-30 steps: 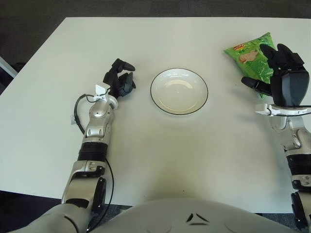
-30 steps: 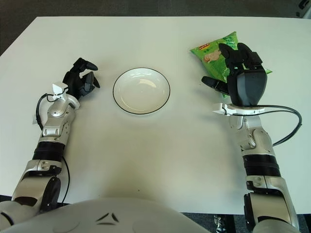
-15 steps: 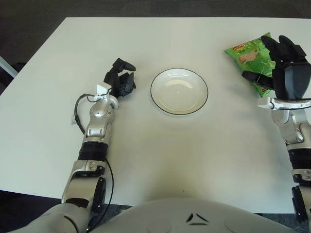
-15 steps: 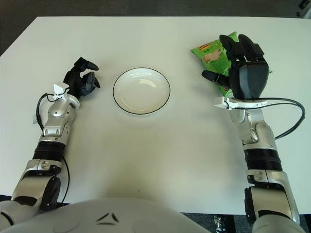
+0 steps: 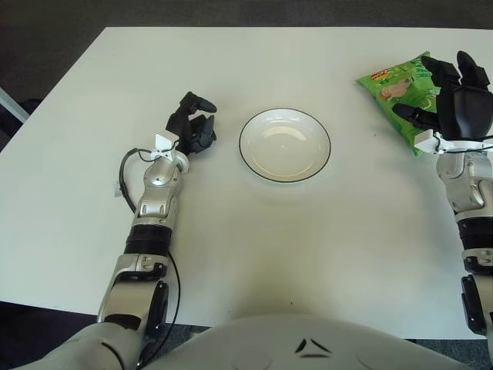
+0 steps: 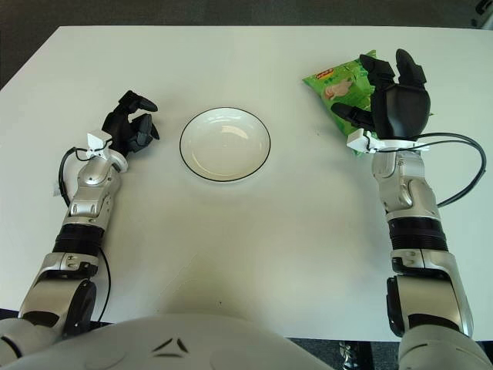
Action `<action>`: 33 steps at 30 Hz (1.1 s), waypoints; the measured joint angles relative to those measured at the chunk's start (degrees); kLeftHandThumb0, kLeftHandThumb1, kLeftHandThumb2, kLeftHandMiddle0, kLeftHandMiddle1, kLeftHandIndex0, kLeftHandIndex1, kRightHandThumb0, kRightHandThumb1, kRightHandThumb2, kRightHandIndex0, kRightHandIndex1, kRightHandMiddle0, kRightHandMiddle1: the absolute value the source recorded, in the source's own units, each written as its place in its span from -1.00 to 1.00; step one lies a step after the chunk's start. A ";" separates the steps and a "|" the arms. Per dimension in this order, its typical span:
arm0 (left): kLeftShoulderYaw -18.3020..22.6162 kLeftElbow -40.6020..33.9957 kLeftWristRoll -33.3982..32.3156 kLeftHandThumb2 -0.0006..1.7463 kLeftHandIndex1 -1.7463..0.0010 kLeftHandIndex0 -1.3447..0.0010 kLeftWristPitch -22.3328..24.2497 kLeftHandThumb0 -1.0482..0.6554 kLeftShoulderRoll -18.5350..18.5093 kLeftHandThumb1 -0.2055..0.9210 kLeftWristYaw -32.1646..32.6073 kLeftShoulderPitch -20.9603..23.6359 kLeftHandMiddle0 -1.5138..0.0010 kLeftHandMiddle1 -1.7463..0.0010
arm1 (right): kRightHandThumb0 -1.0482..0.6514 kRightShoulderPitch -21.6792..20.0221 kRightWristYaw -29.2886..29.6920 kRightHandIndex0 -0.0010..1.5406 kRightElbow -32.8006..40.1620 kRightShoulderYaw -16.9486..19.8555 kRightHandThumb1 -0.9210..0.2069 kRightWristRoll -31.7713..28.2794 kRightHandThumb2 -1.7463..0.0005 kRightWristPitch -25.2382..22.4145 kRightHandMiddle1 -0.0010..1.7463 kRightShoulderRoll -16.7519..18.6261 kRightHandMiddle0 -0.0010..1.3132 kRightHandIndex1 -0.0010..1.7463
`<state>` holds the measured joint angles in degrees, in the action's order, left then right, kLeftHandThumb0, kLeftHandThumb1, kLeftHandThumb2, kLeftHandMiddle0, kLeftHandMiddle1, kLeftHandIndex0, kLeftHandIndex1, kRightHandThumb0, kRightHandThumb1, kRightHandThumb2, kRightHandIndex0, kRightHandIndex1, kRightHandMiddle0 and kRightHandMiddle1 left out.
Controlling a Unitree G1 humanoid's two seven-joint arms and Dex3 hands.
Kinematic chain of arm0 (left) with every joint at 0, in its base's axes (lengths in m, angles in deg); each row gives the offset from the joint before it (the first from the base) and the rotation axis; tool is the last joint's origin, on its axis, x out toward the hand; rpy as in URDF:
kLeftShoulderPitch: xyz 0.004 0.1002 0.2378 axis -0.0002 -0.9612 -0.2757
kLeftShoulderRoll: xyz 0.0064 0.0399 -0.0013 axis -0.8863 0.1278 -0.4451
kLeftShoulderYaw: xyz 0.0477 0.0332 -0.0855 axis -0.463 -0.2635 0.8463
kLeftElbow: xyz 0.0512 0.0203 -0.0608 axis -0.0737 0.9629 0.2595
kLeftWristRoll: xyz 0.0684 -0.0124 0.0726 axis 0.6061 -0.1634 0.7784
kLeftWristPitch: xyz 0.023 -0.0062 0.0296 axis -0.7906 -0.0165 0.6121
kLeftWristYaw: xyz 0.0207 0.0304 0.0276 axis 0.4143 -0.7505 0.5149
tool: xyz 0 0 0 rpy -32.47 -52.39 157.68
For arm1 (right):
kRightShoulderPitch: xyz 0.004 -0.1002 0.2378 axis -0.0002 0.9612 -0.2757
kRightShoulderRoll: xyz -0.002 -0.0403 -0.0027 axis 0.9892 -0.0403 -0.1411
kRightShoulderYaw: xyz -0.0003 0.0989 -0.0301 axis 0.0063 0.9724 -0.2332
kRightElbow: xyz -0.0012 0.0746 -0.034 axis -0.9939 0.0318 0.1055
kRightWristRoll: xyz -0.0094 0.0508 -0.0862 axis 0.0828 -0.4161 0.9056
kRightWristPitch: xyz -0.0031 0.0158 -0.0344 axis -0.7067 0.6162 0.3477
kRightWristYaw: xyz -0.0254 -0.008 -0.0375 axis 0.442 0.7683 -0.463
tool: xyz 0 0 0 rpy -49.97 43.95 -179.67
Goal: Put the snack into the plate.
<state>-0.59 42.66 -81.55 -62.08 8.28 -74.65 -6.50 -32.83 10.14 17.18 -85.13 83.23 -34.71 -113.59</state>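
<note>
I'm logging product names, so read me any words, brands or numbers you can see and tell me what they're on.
Snack bag: a small red and yellow logo near its top left corner, too small to read.
Plate: no text.
Table: no text.
Right hand, over the bag, and left hand, left of the plate: no readable markings.

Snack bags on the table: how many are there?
1. The green snack bag lies near the table's far right corner, right of the plate, with the right hand over its right part. The left hand shows left of the plate. None look hidden.
</note>
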 measured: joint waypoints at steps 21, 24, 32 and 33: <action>-0.13 0.09 1.16 -0.21 -0.95 0.50 -0.55 -0.21 -0.27 0.72 0.35 -0.01 -0.07 -0.93 | -0.96 -2.31 -12.89 -1.00 -5.36 -3.31 -1.00 -2.80 0.23 -9.49 -0.95 -1.13 -0.66 -1.00; -0.06 0.22 1.17 -0.22 -0.95 0.50 -0.59 -0.21 -0.33 0.73 0.35 0.10 -0.07 -0.92 | -0.97 -2.81 -15.04 -1.00 -5.36 -3.47 -1.00 -3.72 0.23 -10.36 -0.95 -1.26 -0.67 -1.00; 0.10 0.70 1.17 -0.24 -0.93 0.49 -0.96 -0.21 -0.59 0.74 0.35 0.40 -0.08 -0.92 | -0.96 -4.42 -19.48 -0.97 -5.87 -4.21 -1.00 -5.85 0.22 -11.28 -0.94 -1.82 -0.61 -0.99; 0.10 0.75 1.17 -0.24 -0.93 0.49 -0.99 -0.21 -0.60 0.74 0.35 0.43 -0.08 -0.92 | -0.96 -4.60 -19.87 -0.96 -6.00 -4.28 -1.00 -5.95 0.22 -11.39 -0.94 -1.86 -0.61 -0.99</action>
<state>-0.49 43.41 -80.37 -63.07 7.68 -74.31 -6.08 -37.43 -9.73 11.18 -89.42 77.27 -46.10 -115.45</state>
